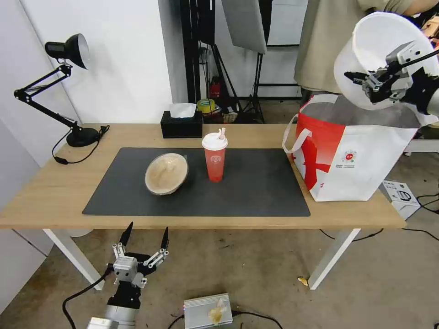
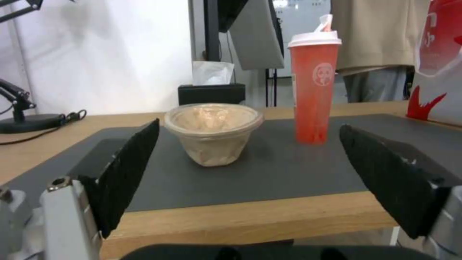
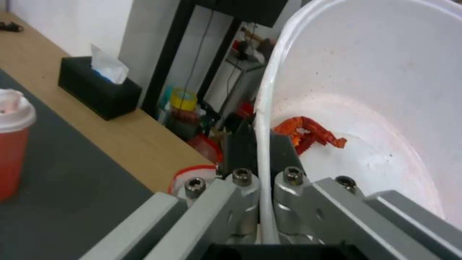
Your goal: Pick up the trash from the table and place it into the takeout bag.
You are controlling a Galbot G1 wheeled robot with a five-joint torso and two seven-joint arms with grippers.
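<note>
I have the white bowl [image 1: 382, 55] with red scraps [image 3: 308, 134] pinched by its rim in my right tool [image 1: 366, 84], tilted and raised above the open mouth of the red-and-white takeout bag [image 1: 352, 160]. The bag stands on the wooden surface [image 1: 50, 192], beside the grey mat [image 1: 256, 192]. On the mat, away from the bag, the red lidded cup [image 1: 215, 157] stands upright, and the tan paper bowl [image 1: 166, 173] sits just past it. My left tool [image 1: 144, 237] is held in front of the surface's near edge, a little higher than the top, spread wide, holding nothing.

Studio/lab: light stands [image 1: 256, 68], floor cables [image 1: 425, 201].
</note>
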